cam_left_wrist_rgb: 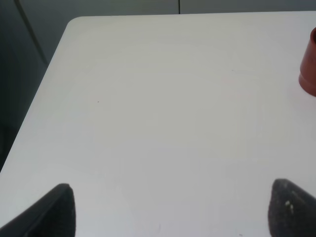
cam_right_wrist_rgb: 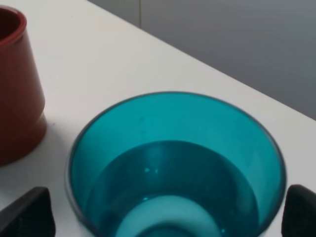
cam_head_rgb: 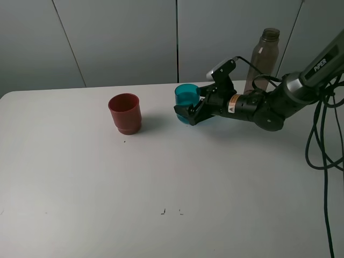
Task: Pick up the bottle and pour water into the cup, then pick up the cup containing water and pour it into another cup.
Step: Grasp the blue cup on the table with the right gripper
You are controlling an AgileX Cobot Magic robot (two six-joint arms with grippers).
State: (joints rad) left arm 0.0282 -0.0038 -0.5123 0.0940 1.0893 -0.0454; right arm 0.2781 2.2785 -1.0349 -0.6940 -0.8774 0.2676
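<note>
The cup [cam_right_wrist_rgb: 173, 163], teal and translucent, stands upright on the counter [cam_head_rgb: 161, 177], between the two fingers [cam_right_wrist_rgb: 24, 215] of the right hand [cam_head_rgb: 188, 115]. In the right wrist view a fingertip shows on each side of the cup's wall, low down near its base. The fingers do not press on the wall but only flank it. The darker lower part of the cup reads to us as water, so we judge the first pour complete.

Another cup [cam_head_rgb: 124, 113], red and squat, stands upright on the counter beyond the fingertips, near the hand but clear of it. The bottle [cam_head_rgb: 267, 59] stands upright behind the hand, beside the forearm, held by nothing.

The left hand [cam_left_wrist_rgb: 173, 212] hovers above bare counter with its fingers spread wide and nothing between them. The red cup shows only at the edge of the left wrist view.

We place this moment at the start of the second step, the grasp of the filled cup. The next move calls for a firm closure on the smooth wall and a level lift, so that no water spills. It then calls for a short carry toward the red cup, with the rim brought above its mouth before any tilt. A loose grip on the smooth plastic would, in our judgement, let the cup slip during the tilt.
</note>
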